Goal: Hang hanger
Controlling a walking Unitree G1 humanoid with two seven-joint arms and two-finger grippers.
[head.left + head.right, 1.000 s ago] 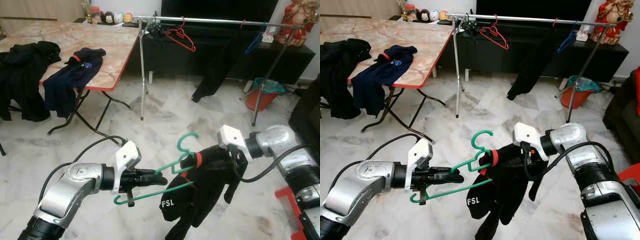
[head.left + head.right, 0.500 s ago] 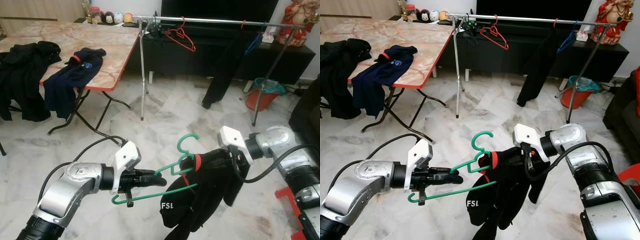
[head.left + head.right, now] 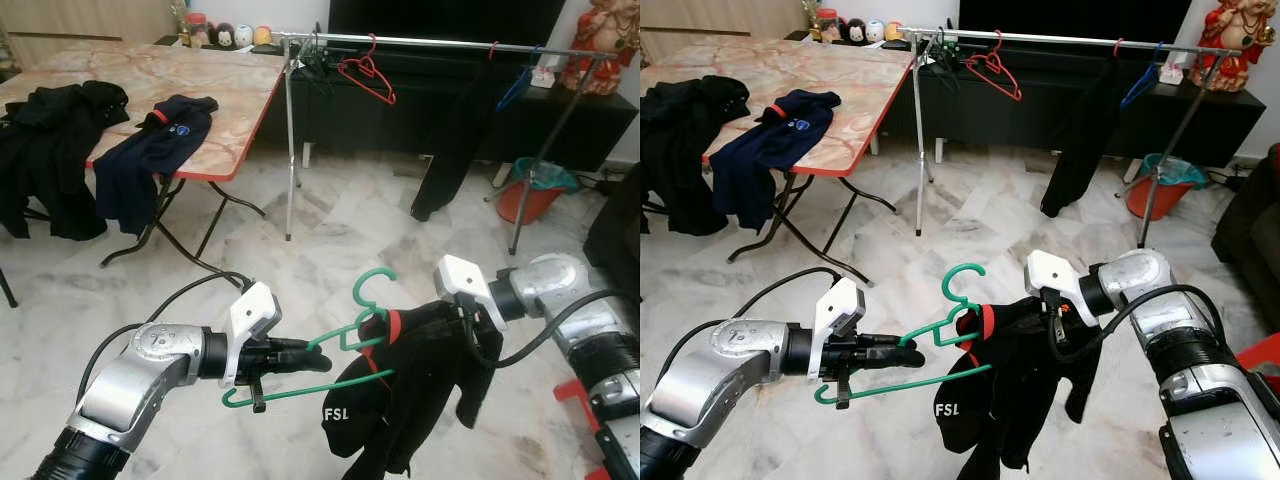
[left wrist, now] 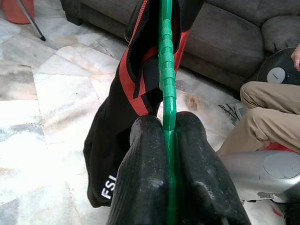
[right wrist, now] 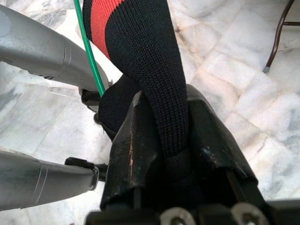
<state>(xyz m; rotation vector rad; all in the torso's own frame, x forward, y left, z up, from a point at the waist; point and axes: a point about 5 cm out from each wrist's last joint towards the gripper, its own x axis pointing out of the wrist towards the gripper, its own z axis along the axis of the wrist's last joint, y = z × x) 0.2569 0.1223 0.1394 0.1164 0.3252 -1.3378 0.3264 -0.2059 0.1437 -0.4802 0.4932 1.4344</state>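
Near centre: hanger (image 3: 345, 345) with shirt (image 3: 405, 395) between left gripper (image 3: 318, 356) and right gripper (image 3: 462, 322). Far left: tabletop (image 3: 215, 85) bearing clothes (image 3: 150, 150). Far centre: rail (image 3: 420, 42).

Pink marble-patterned folding table with red edge (image 3: 225, 95), far left. Black garment (image 3: 45, 150) and navy shirt (image 3: 150, 150) draped over its near edge. Orange bucket (image 3: 528, 195) on pale marble floor (image 3: 340, 235). Grey sofa (image 4: 234, 37); seated person's khaki trouser leg (image 4: 262, 112).

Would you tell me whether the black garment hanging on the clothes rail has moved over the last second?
Yes: the black garment swung right along the rail, toward the orange bucket.
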